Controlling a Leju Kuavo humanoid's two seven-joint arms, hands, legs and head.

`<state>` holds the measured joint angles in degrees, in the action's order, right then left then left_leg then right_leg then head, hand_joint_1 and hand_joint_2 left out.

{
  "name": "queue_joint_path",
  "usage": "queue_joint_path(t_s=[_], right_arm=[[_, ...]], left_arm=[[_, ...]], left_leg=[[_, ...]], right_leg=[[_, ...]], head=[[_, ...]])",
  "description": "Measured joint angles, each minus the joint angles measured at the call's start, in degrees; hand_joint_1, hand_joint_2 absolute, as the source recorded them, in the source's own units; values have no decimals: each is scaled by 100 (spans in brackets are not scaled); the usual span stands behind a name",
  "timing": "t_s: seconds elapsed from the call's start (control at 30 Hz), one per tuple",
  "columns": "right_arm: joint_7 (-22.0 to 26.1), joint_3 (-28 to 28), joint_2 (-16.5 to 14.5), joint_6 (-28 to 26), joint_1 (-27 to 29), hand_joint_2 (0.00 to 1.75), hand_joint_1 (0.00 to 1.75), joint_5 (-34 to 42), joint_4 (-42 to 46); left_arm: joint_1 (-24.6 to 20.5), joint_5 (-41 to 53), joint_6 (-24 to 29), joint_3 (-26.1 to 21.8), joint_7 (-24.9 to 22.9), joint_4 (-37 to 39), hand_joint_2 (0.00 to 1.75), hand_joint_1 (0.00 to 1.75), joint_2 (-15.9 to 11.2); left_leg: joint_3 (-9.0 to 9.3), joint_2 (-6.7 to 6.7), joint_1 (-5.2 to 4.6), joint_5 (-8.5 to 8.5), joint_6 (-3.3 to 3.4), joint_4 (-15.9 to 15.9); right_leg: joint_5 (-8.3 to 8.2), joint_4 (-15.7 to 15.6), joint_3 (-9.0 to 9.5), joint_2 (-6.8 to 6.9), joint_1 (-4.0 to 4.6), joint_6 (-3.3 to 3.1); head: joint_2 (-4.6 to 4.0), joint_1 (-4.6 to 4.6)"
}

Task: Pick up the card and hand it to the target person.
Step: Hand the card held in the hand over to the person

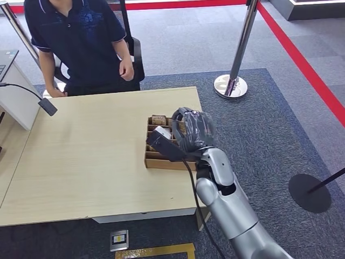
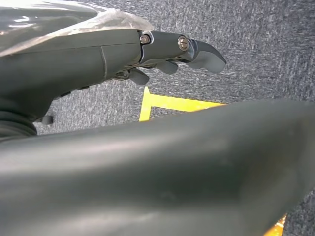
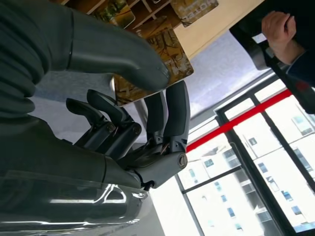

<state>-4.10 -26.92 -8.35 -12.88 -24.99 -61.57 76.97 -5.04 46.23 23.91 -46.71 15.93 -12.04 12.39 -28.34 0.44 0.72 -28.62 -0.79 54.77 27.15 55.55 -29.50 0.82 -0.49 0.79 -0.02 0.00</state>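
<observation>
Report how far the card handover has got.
Done: the right hand has reached the divided cardboard box on the table. In hand: the right wrist view shows a card pinched between thumb and fingers, close above the box. Left: carrying it across to the seated person, whose hand isn't reaching out. The left hand hangs over the carpet, holding nothing.
</observation>
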Motion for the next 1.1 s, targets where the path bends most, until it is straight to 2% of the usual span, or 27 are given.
queue_joint_path(t_s=[0.23,0.4,0.87,1.0,1.1], right_arm=[[200,-342,-59,267,-51,175,175,249,43],[235,-621,-220,194,-269,175,175,192,-262],[-157,-1116,-610,-1193,-1046,175,175,-1251,-1416],[-185,-1122,-714,-1574,-1204,175,175,-1405,-1797],[-118,-1118,-791,-1667,-1297,175,175,-1328,-2051]], left_arm=[[-97,33,49,0,-257,0,0,0,22],[-150,72,59,1,-290,0,0,0,32],[-207,109,63,21,-373,0,0,0,94],[-219,115,72,68,-418,0,0,0,116],[-228,107,84,101,-435,0,0,0,129]], left_leg=[[-1,0,0,2,-2,0],[-1,0,1,4,-4,0],[-2,0,1,8,-7,0],[-2,0,1,9,-8,0],[-2,0,1,10,-10,0]], right_leg=[[-3,4,0,0,0,-4],[-4,7,-2,0,1,-6],[-6,10,-6,0,1,-9],[-7,11,-7,0,1,-11],[-8,11,-8,0,1,-12]], head=[[0,-1],[0,0],[0,0],[0,0],[0,0]])
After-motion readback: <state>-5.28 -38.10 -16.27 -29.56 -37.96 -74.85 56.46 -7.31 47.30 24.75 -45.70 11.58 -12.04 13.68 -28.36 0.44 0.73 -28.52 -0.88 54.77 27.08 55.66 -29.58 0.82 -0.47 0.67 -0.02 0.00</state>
